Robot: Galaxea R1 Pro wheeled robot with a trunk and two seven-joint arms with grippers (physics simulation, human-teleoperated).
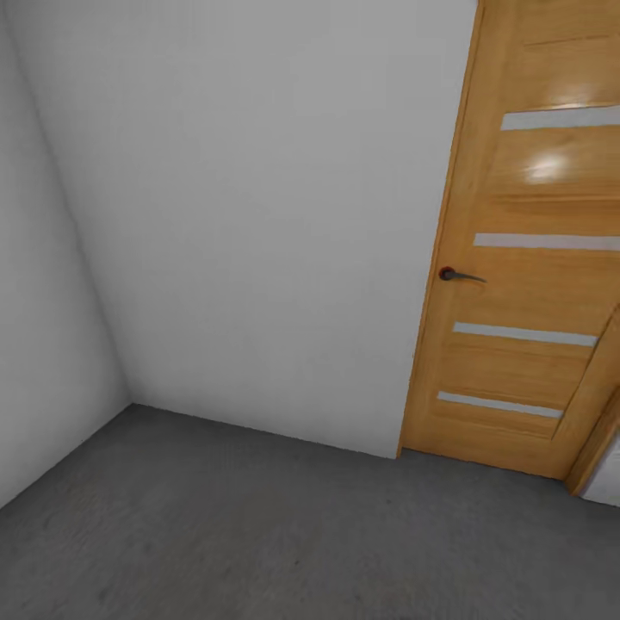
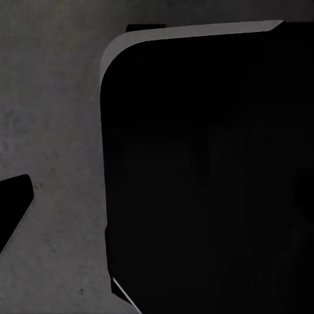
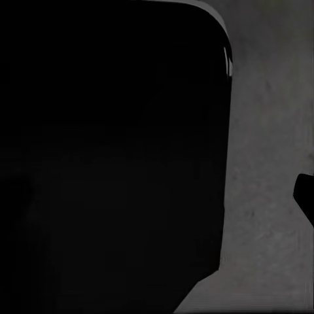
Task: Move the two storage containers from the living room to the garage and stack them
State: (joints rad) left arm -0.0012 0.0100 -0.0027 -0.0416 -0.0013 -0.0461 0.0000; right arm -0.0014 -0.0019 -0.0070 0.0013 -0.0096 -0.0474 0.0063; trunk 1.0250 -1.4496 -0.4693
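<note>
The dark grey mottled concrete floor [image 1: 258,525] is spreading across the lower part of the head view, looking rough and faintly speckled, with no planks or seams. It is meeting two plain white-grey walls [image 1: 258,215] that are joining in a corner at the left of that view, so the robot is standing in the garage. Neither storage container is appearing on this stretch of floor.

To the right, an orange wooden door [image 1: 525,284] is sitting in the far wall, touching the floor at its foot. Its glossy surface is catching a bright reflection near the top, four pale horizontal strips are crossing its panel, and a dark lever handle [image 1: 456,275] is sticking out near its left edge. A second strip of orange wood is leaning in at the far right edge, partly cut off by the frame.

In the left wrist view, the same grey concrete is showing beside a large black rounded body [image 2: 209,176] with a pale rim along its upper edge; a small dark piece [image 2: 14,208] is poking in at the side. In the right wrist view, a similar black rounded mass [image 3: 111,157] is covering most of the picture, with concrete beside it and a small dark shape [image 3: 306,196] at the edge. Whether either gripper is spread or closed, I cannot tell, and nothing is visibly being held.
</note>
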